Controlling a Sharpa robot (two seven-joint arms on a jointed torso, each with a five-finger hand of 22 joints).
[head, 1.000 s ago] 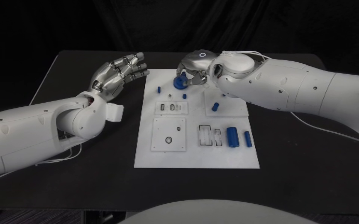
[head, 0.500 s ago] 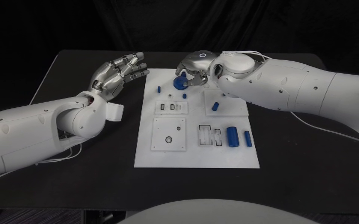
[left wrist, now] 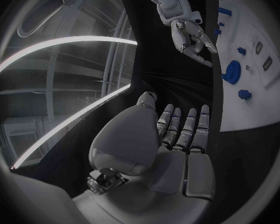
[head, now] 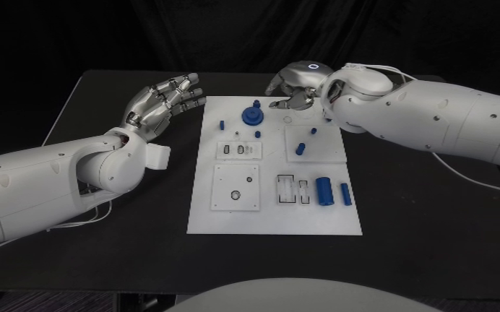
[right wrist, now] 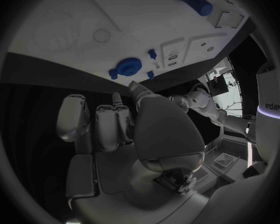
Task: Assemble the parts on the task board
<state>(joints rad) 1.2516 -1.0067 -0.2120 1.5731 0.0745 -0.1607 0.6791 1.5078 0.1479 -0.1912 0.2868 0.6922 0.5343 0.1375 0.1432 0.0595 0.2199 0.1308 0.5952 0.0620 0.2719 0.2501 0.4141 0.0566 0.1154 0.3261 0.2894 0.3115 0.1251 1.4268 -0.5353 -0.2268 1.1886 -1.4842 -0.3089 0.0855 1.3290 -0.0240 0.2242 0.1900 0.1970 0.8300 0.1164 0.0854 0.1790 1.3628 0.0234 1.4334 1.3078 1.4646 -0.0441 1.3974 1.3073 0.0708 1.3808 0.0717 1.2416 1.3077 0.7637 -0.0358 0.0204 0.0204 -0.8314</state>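
Now blue part point(head: 252, 115) beside right hand point(head: 294, 98), apart

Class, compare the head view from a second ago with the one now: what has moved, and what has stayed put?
The right hand has drawn away from the blue round part toward the robot's right, leaving it on the task board. The left hand stays raised beside the board; the other parts have not moved.
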